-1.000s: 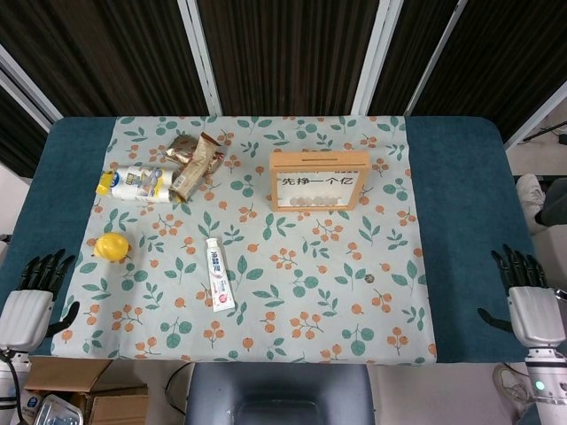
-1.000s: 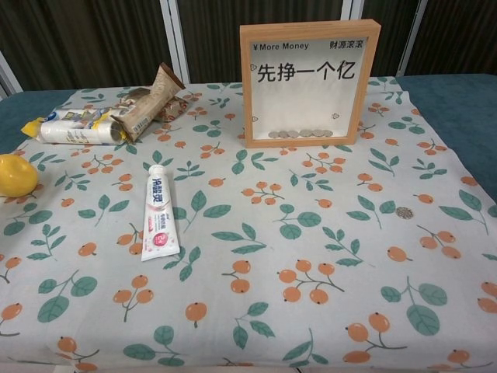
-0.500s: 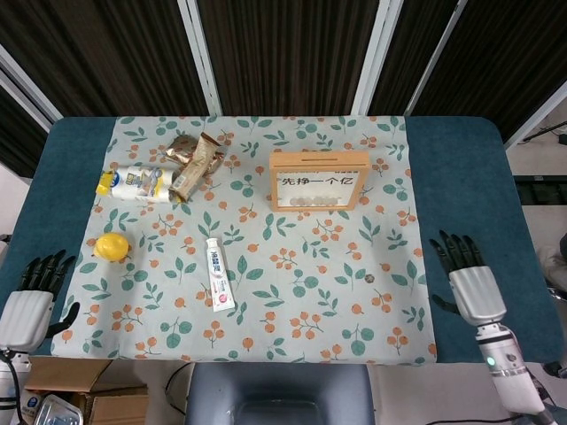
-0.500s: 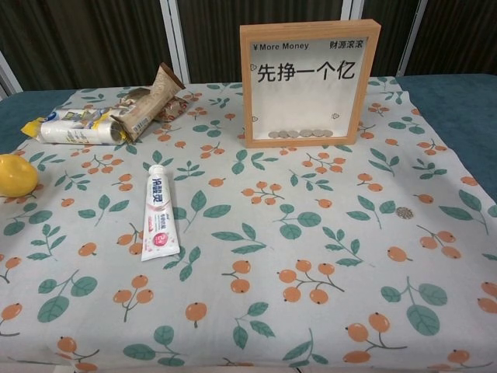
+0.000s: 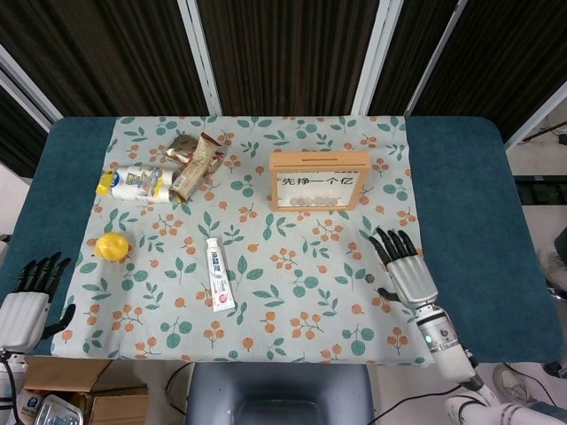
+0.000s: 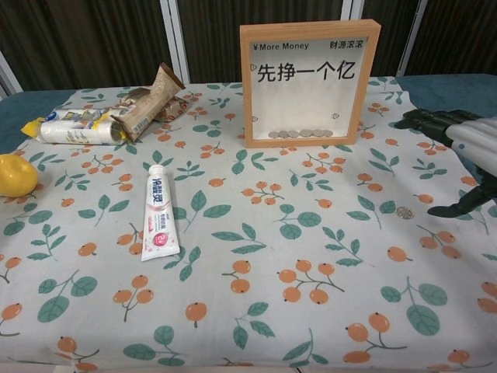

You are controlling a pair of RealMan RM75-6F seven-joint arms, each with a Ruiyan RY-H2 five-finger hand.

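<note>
silver coin (image 5: 368, 277) sits flat on the cloth just left of the spread, empty right hand (image 5: 403, 270), so i'd come down slow and pinch its edge, while the left hand (image 5: 28, 297) hangs empty off the surface (image 5: 469, 177).

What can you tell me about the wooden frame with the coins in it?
The wooden frame stands upright at the back of the floral cloth, its light wood border around a clear front. A white panel inside carries black Chinese characters and "More Money". Several coins lie along its bottom edge. Nothing touches it except the cloth beneath.
</note>
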